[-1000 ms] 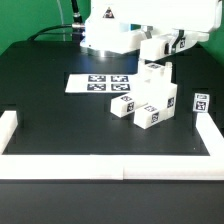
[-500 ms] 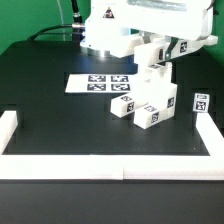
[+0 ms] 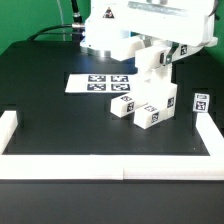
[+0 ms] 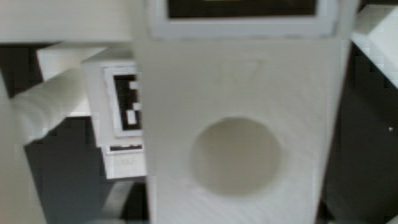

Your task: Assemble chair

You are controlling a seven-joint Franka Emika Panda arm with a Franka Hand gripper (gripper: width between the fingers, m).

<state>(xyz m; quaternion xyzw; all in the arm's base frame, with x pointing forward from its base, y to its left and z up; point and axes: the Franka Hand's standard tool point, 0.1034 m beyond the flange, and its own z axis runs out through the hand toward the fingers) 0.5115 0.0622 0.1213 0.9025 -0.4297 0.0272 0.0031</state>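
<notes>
White plastic chair panel [image 4: 240,120], pinched in my hand [image 3: 160,56], hangs just above the other chair pieces [image 3: 148,106] clustered on the tabletop [image 3: 50,115]; next, I judge, comes aligning and lowering it onto them.
</notes>
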